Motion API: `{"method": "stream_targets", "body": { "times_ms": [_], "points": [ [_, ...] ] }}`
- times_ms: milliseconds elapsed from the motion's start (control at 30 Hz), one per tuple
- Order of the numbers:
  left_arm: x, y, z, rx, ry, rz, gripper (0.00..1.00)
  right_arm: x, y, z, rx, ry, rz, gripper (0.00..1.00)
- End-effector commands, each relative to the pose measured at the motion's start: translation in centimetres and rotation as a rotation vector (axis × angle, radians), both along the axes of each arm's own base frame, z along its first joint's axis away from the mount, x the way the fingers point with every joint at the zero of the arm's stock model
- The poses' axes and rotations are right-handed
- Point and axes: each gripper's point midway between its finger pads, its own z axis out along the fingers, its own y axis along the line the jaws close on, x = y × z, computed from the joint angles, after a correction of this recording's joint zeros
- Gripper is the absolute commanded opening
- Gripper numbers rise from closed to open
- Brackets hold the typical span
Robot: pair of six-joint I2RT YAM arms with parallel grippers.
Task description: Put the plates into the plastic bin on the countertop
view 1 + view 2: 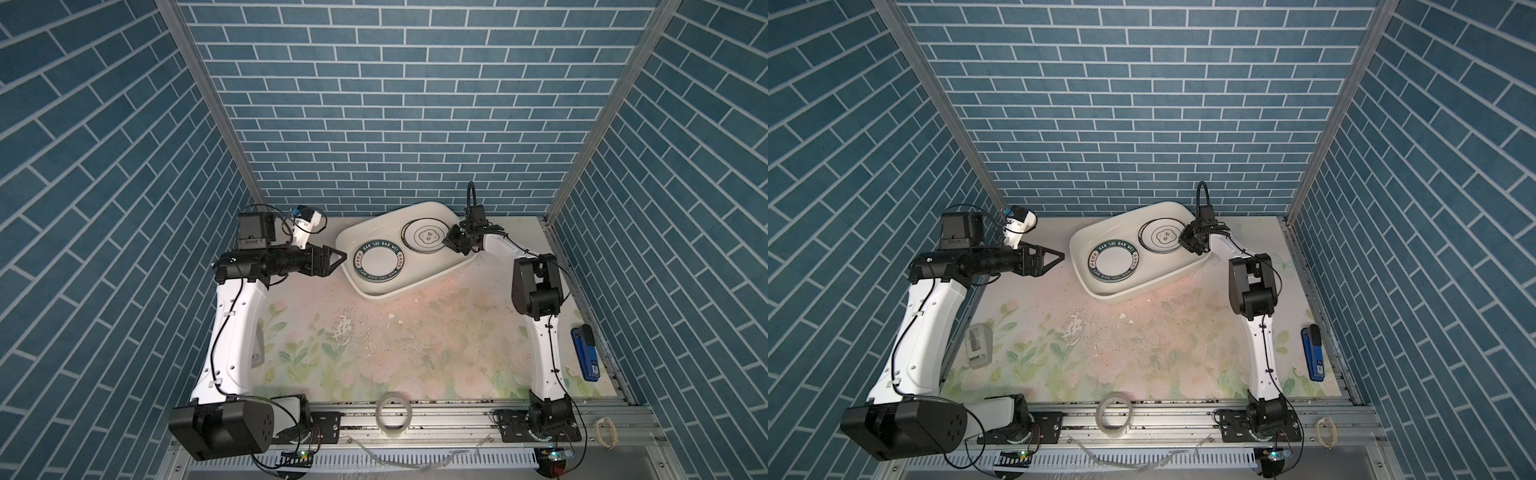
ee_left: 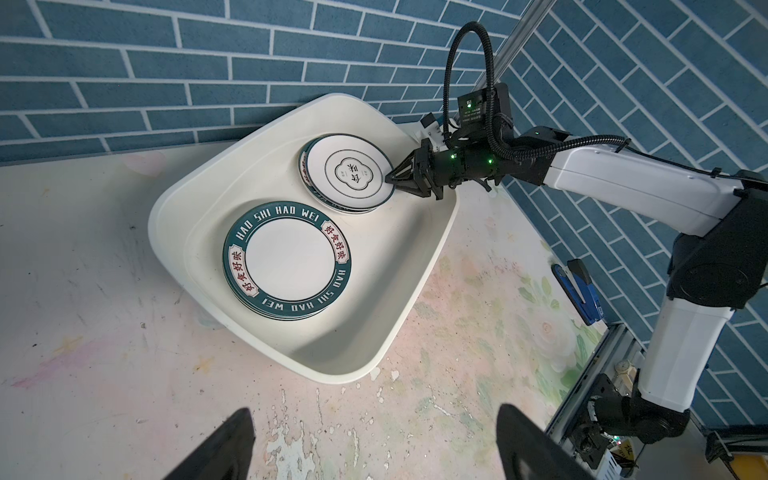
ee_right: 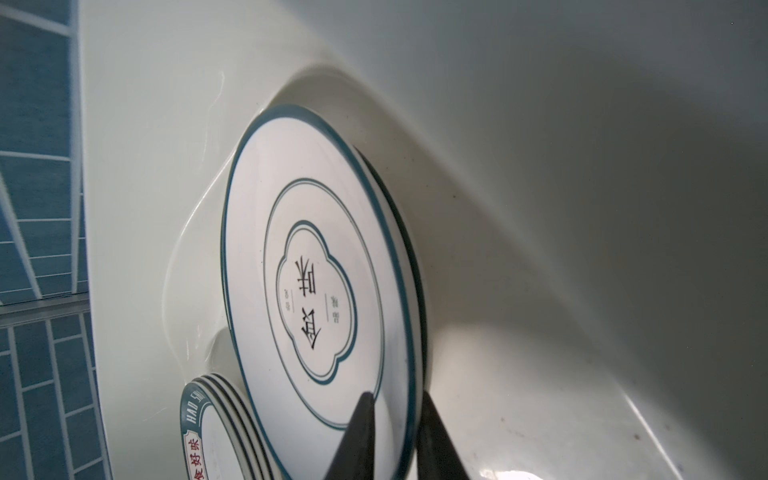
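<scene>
Resting inside the plastic bin (image 1: 428, 270), the plates (image 1: 1113, 259) are lying flat in two stacks side by side. The lettered stack (image 1: 379, 260), with a green rim reading HAO SHI HAO WEI, is sitting in the bin's end on the left arm's side, and the left wrist view is showing several plates under its top one (image 2: 286, 259). The emblem stack (image 1: 426, 235) is sitting in the bin's other end, close to a rounded corner of the bin's wall (image 3: 582, 166). The right gripper (image 1: 448, 242) is reaching over the bin's rim from the right arm's side and is meeting the edge of the top emblem plate (image 2: 347, 174). In the right wrist view its fingers (image 3: 361, 432) are standing a narrow gap apart with that plate's rim running between them, and I cannot tell whether they are pressing on it. The left gripper (image 1: 338, 258) is hovering just outside the bin, apart from its rim, pointing toward the lettered stack. Its fingers (image 2: 226, 449) are spread wide and are holding nothing. The bin is sitting askew on the flowered countertop (image 1: 374, 353). A tape roll (image 1: 379, 413) is lying well apart from the bin, and a blue tool (image 1: 585, 353) is lying well away on the right arm's side.
</scene>
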Motion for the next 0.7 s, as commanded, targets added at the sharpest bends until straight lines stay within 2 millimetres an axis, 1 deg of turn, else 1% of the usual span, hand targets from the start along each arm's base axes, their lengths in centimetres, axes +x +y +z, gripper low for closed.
{"method": "stream_targets", "body": {
  "times_ms": [0,267,467,600,667],
  "points": [
    [-0.6,-0.3,0.0,-0.003,-0.012,-0.020,0.92,0.0,-0.2,3.1,0.002,-0.052,-0.001,0.20],
    [-0.7,-0.3,0.1,-0.004,-0.015,-0.021,0.93,-0.2,-0.2,3.5,0.000,-0.052,0.002,0.21],
    [-0.8,-0.3,0.1,-0.005,-0.021,-0.022,0.93,-0.3,-0.2,3.2,-0.002,-0.045,0.003,0.21],
    [-0.8,-0.3,0.1,-0.001,-0.022,-0.019,0.93,-0.1,0.0,3.7,0.002,-0.056,0.008,0.21],
    [-0.7,-0.2,0.0,0.005,-0.022,-0.013,0.94,0.0,0.1,4.5,-0.004,-0.074,0.021,0.21]
  ]
}}
